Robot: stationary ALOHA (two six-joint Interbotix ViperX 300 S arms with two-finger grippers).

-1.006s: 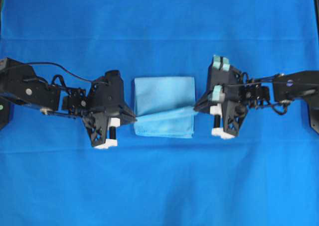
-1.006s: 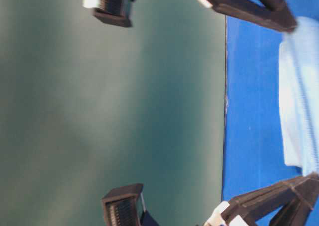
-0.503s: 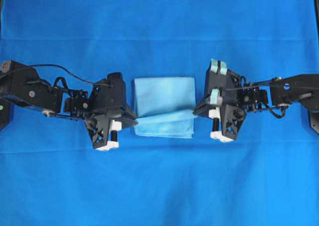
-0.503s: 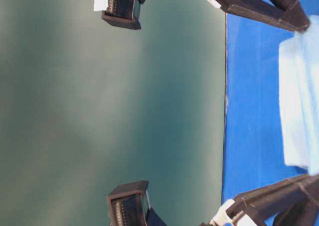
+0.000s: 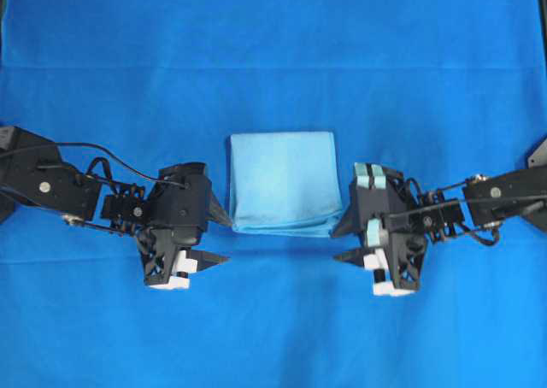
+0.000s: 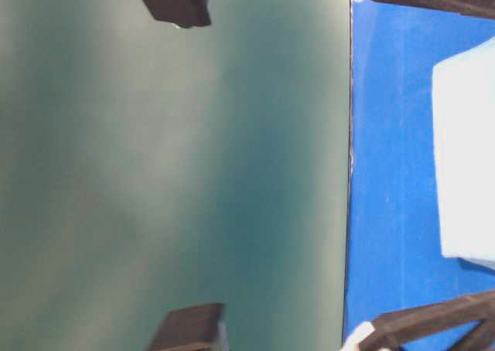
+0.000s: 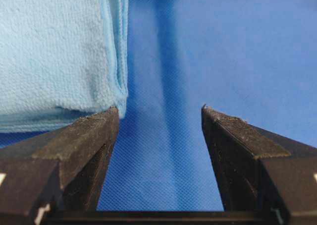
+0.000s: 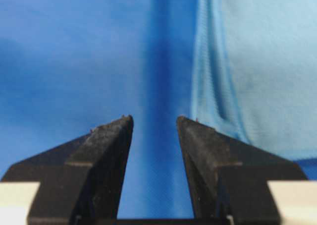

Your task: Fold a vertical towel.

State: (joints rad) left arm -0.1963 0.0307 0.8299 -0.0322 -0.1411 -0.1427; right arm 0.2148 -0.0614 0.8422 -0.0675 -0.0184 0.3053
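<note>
A large royal-blue table cloth (image 5: 273,55) covers the whole work surface in the overhead view, smooth apart from a faint straight crease running across it towards the far side. In the table-level view, which is turned on its side, the cloth's edge meets a plain, dull green backdrop (image 6: 170,173) that fills most of the picture, blurred and without any markings.

The scene is lit brightly and evenly from above; soft shadows are cast under both arms. The table-level view is blurred in parts.
</note>
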